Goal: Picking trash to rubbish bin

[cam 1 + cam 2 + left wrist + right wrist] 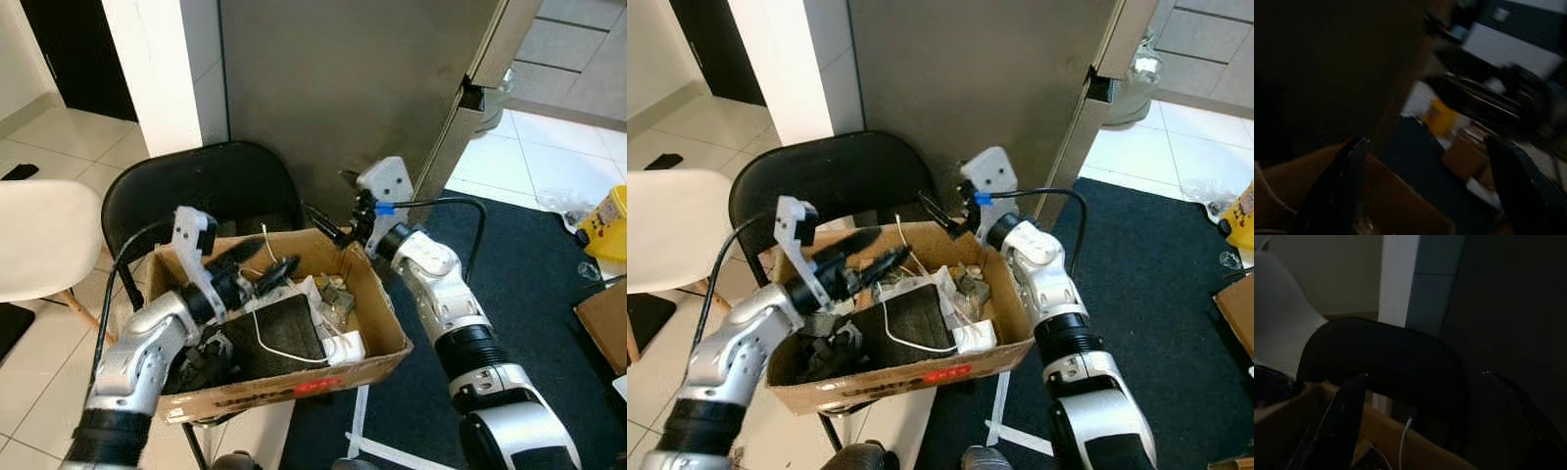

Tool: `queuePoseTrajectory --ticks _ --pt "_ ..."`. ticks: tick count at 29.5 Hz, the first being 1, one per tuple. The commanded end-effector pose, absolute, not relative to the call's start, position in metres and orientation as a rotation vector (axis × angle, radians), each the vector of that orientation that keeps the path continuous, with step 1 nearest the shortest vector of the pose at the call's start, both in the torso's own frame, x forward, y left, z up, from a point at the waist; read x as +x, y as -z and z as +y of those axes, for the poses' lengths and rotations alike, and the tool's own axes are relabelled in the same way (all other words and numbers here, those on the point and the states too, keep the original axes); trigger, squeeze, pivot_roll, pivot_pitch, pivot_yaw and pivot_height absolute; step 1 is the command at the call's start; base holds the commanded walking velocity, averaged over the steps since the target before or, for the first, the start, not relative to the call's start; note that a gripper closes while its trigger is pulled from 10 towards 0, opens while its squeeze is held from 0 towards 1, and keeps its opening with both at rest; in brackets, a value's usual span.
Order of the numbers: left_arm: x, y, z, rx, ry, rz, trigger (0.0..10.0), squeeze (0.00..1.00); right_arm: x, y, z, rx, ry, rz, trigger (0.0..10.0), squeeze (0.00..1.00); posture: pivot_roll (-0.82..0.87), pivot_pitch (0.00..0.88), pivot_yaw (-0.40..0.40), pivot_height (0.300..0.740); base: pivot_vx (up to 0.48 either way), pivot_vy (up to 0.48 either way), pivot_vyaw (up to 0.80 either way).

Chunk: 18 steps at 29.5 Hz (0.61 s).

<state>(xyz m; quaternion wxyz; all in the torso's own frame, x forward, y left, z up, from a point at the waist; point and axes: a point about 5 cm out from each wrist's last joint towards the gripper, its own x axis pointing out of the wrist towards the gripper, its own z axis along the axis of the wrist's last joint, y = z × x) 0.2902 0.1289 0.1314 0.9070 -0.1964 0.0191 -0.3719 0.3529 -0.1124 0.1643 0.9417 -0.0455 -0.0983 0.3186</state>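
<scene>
Cardboard box [294, 384] full of trash sits on the seat of a black folding chair [211, 181], its near wall closest to the camera and carrying a red label. Inside lie a black pouch-like item [284, 328] with a thin white cable [269, 348] looped over it, a white adapter [345, 345] at the box's near right corner, some crumpled grey scraps [333, 292] towards the far right side, and dark tangled items [201, 362] at the near left corner.

Over the box's far left part the left gripper [266, 266] hovers, its two black fingers spread apart with nothing between them. At the box's far right corner the right gripper [328, 227] reaches just above the rim, fingers likewise parted and empty, pointing towards the chair's backrest.

Behind the chair stands a dark grey panel [343, 88]. A white chair [44, 235] stands to the left on pale floor tiles, and a dark blue rug [549, 284] lies to the right with a yellow object [609, 223] at its far edge.
</scene>
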Motion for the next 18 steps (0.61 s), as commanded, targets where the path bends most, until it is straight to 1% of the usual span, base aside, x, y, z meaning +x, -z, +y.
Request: queuePoseTrajectory --ticks 1,3,6,14,18 --pt "0.2936 -0.1255 0.1276 -0.408 0.713 0.075 10.0 0.00 0.3541 -0.1589 -0.1178 -0.052 -0.620 -0.171 10.0 0.00 0.03 0.000 -0.032 0.740 0.000 0.000 0.00" --pt "0.2949 -0.1249 0.1249 -0.402 0.711 0.087 10.0 0.00 0.3546 -0.1591 -0.1184 -0.041 -0.613 -0.172 10.0 0.00 0.03 0.000 -0.036 0.740 0.000 0.000 0.00" --pt "0.2975 -0.1270 0.1288 -0.365 0.695 0.056 10.0 0.00 0.3548 -0.1590 -0.1182 -0.036 -0.615 -0.171 10.0 0.00 0.04 0.000 -0.037 0.740 0.000 0.000 0.00" --pt "0.2999 -0.1263 0.1248 -0.355 0.696 0.059 10.0 0.00 0.3548 -0.1589 -0.1180 -0.033 -0.618 -0.168 10.0 0.00 0.04 0.000 -0.037 0.740 0.000 0.000 0.00" --pt "0.3005 -0.1250 0.1232 -0.348 0.694 0.074 10.0 0.00 0.3547 -0.1579 -0.1175 -0.034 -0.621 -0.166 10.0 0.00 0.04 0.000 -0.040 0.740 0.000 -0.291 0.00"
